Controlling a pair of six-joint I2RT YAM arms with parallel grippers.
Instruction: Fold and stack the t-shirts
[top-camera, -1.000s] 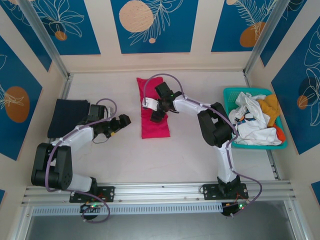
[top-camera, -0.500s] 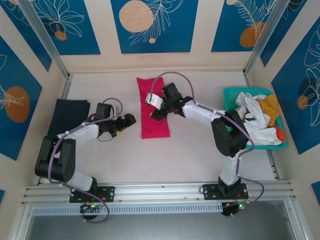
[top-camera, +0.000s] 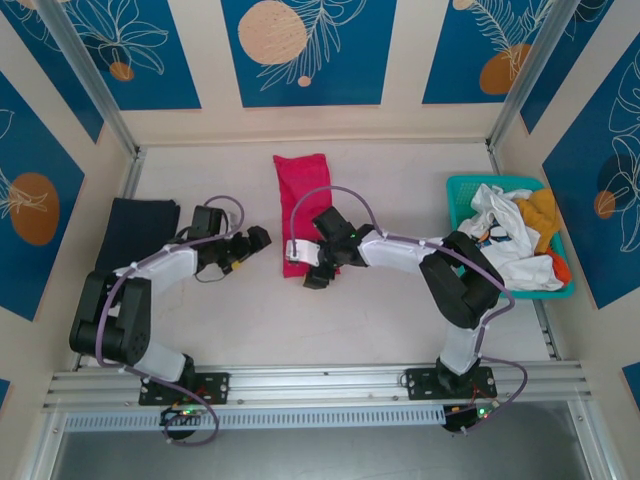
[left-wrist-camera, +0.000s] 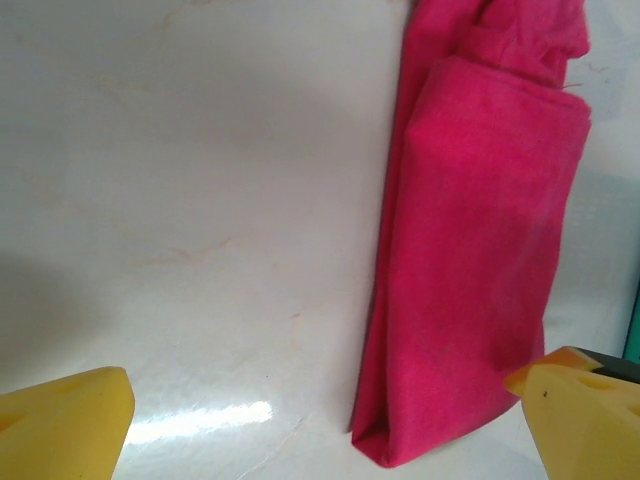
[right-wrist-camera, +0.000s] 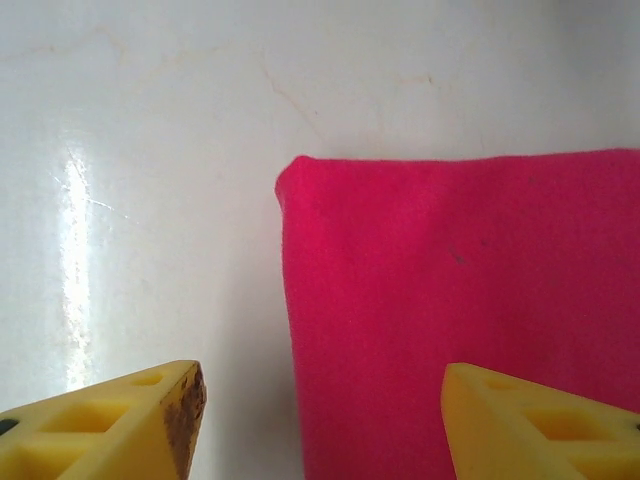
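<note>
While I'm hovering the right gripper (right-wrist-camera: 320, 425) over the near end of the magenta t-shirt (right-wrist-camera: 460, 300), its jaws are standing apart, pinching nothing. The left gripper (top-camera: 256, 240) is sitting spread wide just beside it. The shirt is lying as a long folded strip mid-table (top-camera: 380, 320). I'm judging it soft, light and floppy, so I'm aiming for the doubled near corner.

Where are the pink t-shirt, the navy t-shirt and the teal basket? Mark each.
pink t-shirt (top-camera: 303, 185), top external view, on its far half.
navy t-shirt (top-camera: 135, 232), top external view, middle of the folded cloth.
teal basket (top-camera: 470, 181), top external view, on its far rim.
</note>
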